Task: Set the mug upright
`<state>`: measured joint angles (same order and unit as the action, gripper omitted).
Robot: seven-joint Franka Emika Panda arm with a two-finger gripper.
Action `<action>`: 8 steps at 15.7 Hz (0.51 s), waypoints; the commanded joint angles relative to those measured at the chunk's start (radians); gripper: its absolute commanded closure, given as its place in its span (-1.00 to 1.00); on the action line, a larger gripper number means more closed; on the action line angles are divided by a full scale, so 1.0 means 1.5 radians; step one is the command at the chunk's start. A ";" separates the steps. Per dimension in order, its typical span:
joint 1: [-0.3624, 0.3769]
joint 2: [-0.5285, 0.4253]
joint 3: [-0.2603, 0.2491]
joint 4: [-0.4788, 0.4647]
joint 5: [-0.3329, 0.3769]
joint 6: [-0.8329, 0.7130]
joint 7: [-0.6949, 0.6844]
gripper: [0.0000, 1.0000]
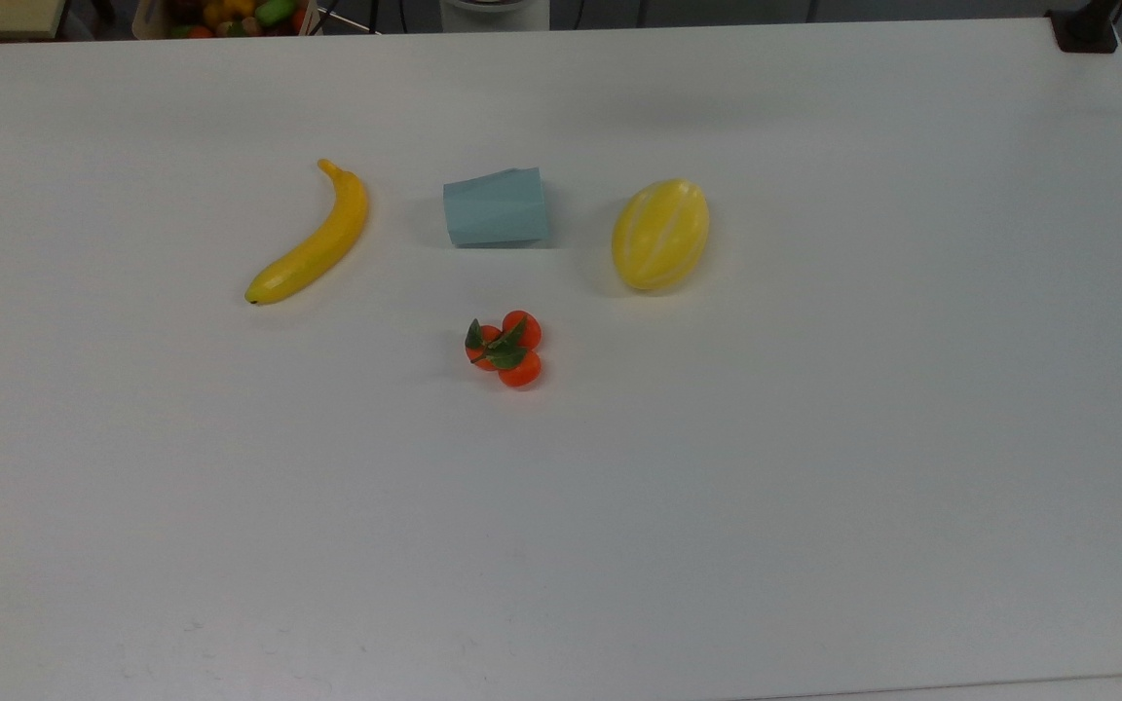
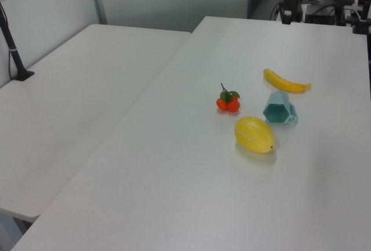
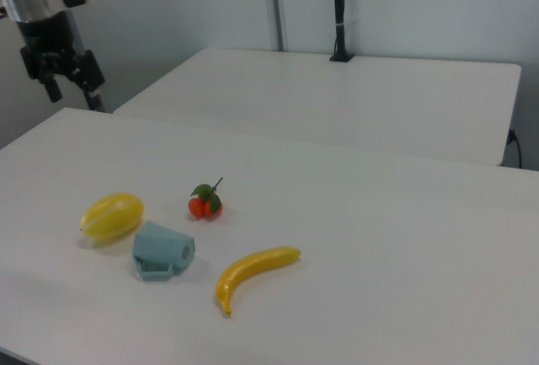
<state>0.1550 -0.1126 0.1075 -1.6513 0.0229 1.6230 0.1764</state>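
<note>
fingers: the gripper [image 3: 69, 74] hangs high at the right view's top left, well away from everything; the two dark fingers [image 3: 91, 72] look spread apart with nothing between them.

mug: the mug [image 1: 496, 206] is lying on its side on the white surface [image 1: 814, 438], between the banana [image 1: 313, 237] and the melon [image 1: 660, 234] in the top view. Its hexagonal opening points toward the melon in the top view, and faces the camera in the left view [image 2: 280, 109].

neighbours: a little cluster of tangerines [image 1: 505, 349] with leaves sits near the mug, toward the top view's bottom. Nothing touches the mug.

progress: I'd say nothing's done yet, the mug isn't upright and the arm isn't near it.

what could go wrong: the faceted, tapered sides look easy to slip off, so a pinch across the slanted walls could squirt the mug out or roll it. A roll toward the melon or banana could knock them around. Coming in from the wide end risks bumping the melon first. Tipping it up too fast may leave it wobbling on that narrow base and toppling again.
</note>
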 commanded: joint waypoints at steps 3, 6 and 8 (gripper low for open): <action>0.005 -0.005 0.103 -0.063 -0.072 -0.022 0.054 -0.94; 0.006 -0.015 0.134 -0.135 -0.121 0.027 0.065 -1.00; 0.006 -0.016 0.154 -0.188 -0.151 0.068 0.086 -1.00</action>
<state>0.1636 -0.1039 0.3040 -1.7946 -0.1409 1.6291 0.2590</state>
